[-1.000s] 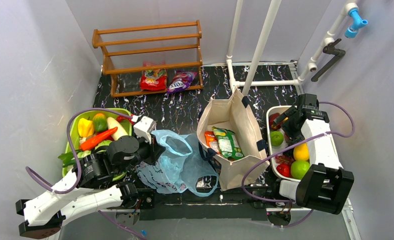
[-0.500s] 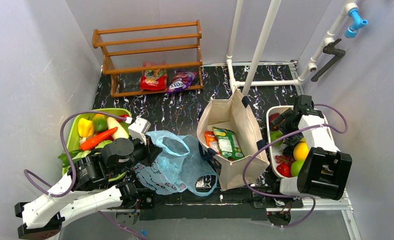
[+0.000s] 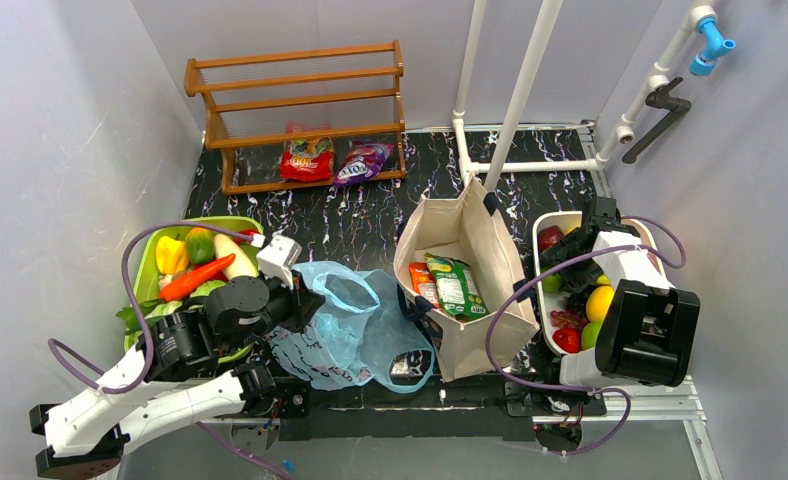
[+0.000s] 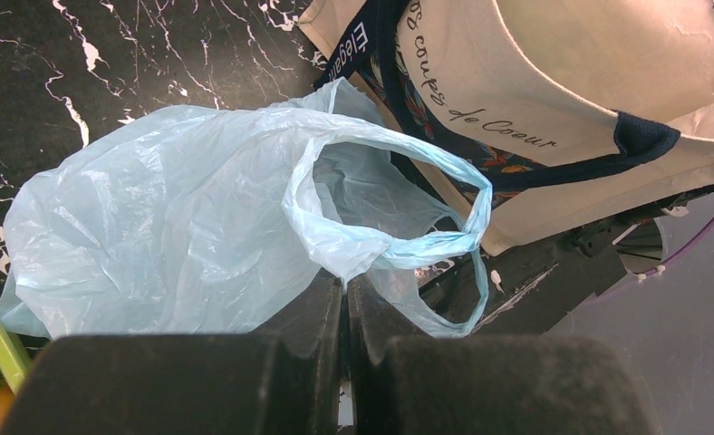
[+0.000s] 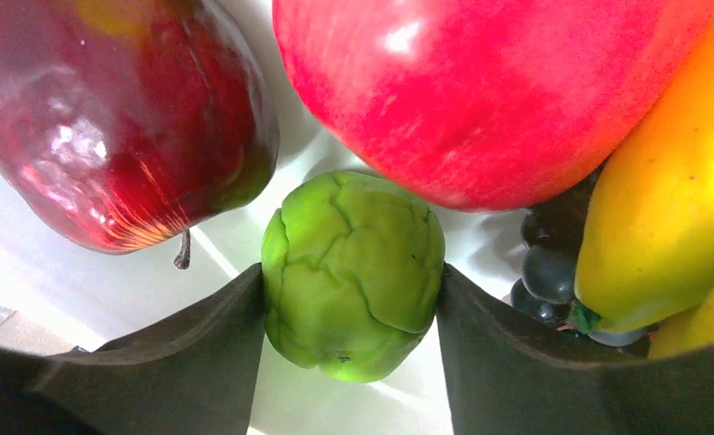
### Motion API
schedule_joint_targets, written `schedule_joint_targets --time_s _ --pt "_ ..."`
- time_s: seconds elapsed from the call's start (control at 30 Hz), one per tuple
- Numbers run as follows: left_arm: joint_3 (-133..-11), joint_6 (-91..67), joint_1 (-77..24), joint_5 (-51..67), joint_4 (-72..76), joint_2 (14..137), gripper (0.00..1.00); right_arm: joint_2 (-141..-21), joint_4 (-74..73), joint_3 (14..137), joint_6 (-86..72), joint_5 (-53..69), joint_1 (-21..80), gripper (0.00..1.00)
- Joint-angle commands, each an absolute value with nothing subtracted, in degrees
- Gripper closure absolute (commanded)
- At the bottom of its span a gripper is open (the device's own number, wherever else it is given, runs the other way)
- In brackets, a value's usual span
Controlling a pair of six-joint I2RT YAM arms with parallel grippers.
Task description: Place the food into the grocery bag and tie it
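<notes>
The right tool point(image 5: 352, 292) is clamped on both sides of the knobbly green fruit point(image 5: 353, 272) in the white tray point(image 5: 109, 290), crowded by a red apple point(image 5: 489, 91), so lifting could nudge neighbours or let the rounded fruit slip out. The grocery bag point(image 4: 154, 227) lies slumped on the dark surface point(image 4: 27, 82) beside the beige tote point(image 4: 553, 82), its film pinched by the left tool point(image 4: 344, 294). Its mouth sags nearly flat, so the fruit might miss it.

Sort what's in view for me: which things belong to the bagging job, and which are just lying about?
Job: light-blue bag, handle pinched by left gripper; green fruit held by right gripper; red apple; green snack packet.
Lying about: canvas tote; wooden rack; vegetable basket; white pipes.
</notes>
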State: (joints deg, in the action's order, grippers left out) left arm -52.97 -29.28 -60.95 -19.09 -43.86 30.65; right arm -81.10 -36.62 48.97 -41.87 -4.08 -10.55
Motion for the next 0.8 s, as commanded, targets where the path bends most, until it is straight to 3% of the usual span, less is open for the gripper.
schedule_joint_targets --time_s 0.0,0.23,0.77 --pt "-52.3 -29.7 -61.2 -20.6 -43.9 31.4 1.00 -80.3 -36.2 47.8 -41.6 -4.4 -10.9 0.37" --pt "-52.5 -29.8 -61.2 -20.6 -42.4 33.0 1.00 -75.5 -39.6 49.4 -40.8 -3.9 -10.9 0.54" --pt "-53.5 -32.3 -61.2 -21.3 -41.7 34.4 1.00 -59.1 -48.2 59.5 -40.9 3.0 -10.5 0.59"
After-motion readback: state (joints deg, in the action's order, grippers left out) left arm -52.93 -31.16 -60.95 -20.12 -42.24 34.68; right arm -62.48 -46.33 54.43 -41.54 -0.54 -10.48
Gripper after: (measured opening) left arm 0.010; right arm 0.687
